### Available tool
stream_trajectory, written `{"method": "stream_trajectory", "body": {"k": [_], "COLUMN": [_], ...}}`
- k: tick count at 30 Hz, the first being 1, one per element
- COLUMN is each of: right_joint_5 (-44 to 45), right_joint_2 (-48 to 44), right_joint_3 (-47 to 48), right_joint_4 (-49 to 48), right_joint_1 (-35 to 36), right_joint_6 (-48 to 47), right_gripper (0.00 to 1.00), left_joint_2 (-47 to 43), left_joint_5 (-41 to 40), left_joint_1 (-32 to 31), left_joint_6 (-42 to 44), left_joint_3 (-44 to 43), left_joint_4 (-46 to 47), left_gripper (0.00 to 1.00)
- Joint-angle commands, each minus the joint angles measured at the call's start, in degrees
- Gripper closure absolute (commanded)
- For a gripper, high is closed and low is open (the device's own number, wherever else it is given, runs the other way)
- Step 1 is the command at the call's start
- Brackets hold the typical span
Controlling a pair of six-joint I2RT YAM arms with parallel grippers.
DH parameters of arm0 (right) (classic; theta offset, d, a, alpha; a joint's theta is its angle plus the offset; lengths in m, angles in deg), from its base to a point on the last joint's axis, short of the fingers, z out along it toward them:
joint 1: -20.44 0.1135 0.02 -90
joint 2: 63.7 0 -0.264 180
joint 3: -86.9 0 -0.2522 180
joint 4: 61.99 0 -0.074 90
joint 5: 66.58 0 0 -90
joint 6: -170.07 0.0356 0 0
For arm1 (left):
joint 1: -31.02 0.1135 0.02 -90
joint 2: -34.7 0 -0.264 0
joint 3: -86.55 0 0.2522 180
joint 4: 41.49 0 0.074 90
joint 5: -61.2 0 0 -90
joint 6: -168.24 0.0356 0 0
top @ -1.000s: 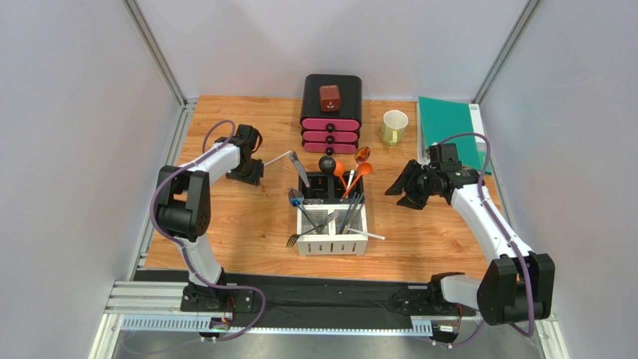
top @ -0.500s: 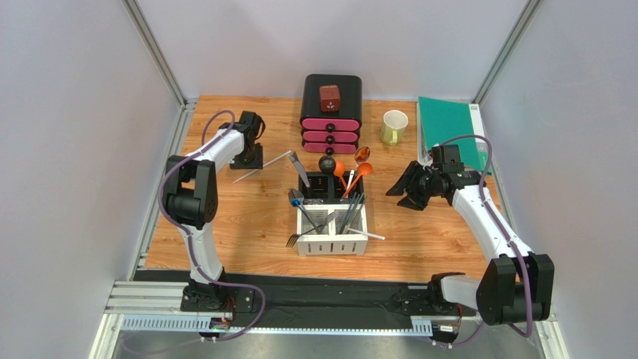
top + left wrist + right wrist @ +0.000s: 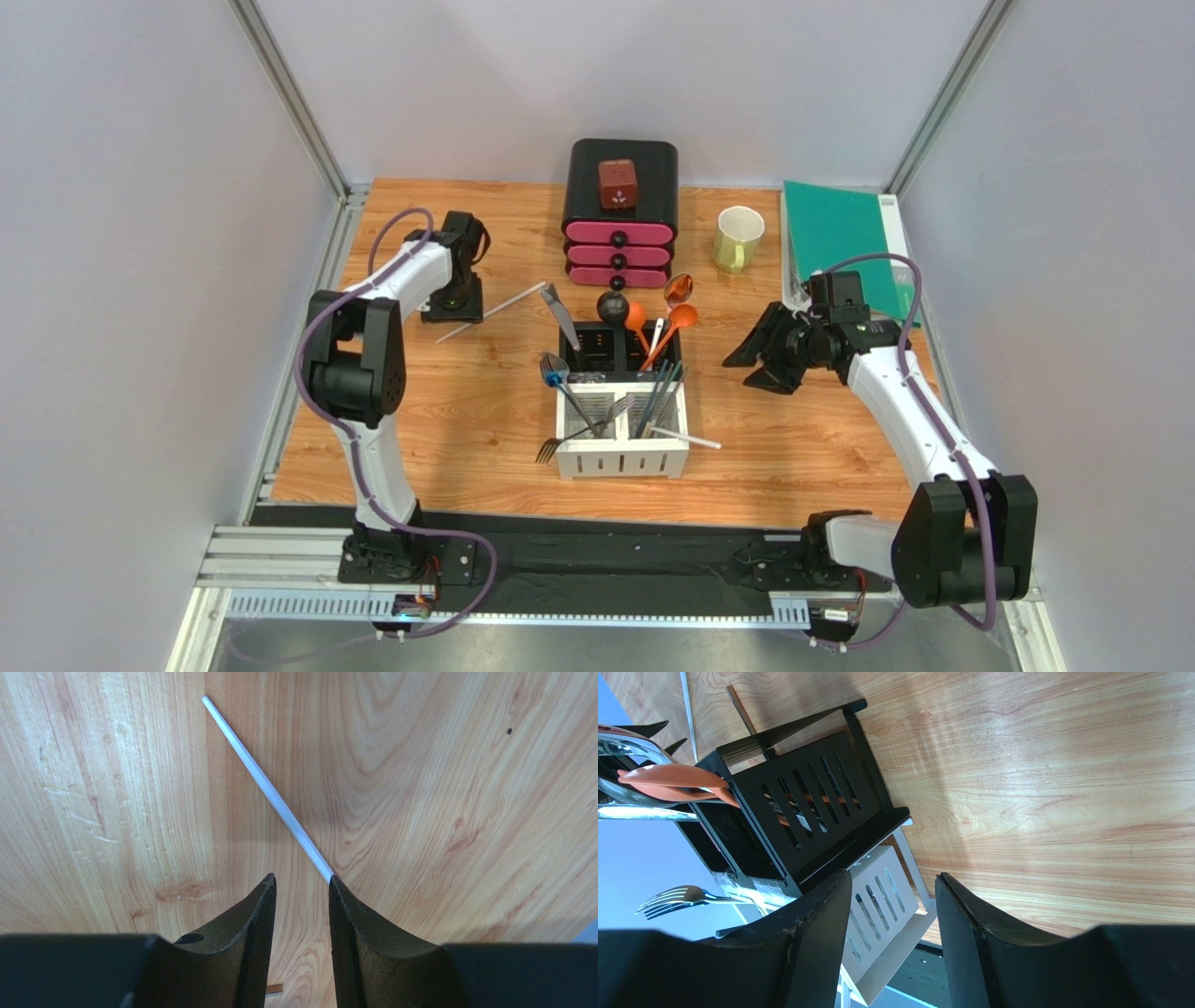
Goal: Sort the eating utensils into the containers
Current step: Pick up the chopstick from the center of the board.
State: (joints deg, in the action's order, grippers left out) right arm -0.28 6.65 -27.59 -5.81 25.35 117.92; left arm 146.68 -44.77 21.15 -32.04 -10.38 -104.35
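White thin stick lies on the wooden desk, its near end meeting one fingertip of the spread, empty left end effector.

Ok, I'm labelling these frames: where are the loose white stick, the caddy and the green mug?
white stick (image 3: 270,792), left wrist view, middle of its shaft.
caddy (image 3: 622,458), top view, white front wall.
green mug (image 3: 732,251), top view, outer side wall.

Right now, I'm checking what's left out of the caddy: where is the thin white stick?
Top view: the white stick lies flat on the table, left of the caddy, just right of the left gripper, one end by its fingers.
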Motion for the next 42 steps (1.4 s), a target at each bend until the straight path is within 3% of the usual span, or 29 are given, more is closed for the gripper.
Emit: {"method": "stream_trajectory", "body": {"k": [1,22,33,42], "right_joint_5": [-1.08,-2.57,-3.54,-4.42], "right_joint_2": [0.23,2.16,2.87,3.04], "right_joint_3": [0.46,1.34,1.78,1.43], "right_joint_4": [-1.81,-1.98,-2.34,-3.92], "right_joint_1": [-0.6,-2.88,-3.94,-4.73], "right_joint_6": [-0.58,-0.76,-0.49,-0.14], "right_gripper": [0.47,0.48,0.49,0.49], "left_joint_2": [1.66,7.19,10.97,12.82], "left_joint_5": [-0.73,2.34,3.92,4.1], "left_joint_1": [1.17,3.01,3.45,4.07], "left_joint_6": [-1.08,1.99,5.77,9.56], "left_joint_3": [-1.55,-7.96,-13.67,-17.99], "left_joint_4": [-2.4,-5.56,-12.5,-17.96], "left_gripper": [0.6,0.61,0.63,0.73]}}
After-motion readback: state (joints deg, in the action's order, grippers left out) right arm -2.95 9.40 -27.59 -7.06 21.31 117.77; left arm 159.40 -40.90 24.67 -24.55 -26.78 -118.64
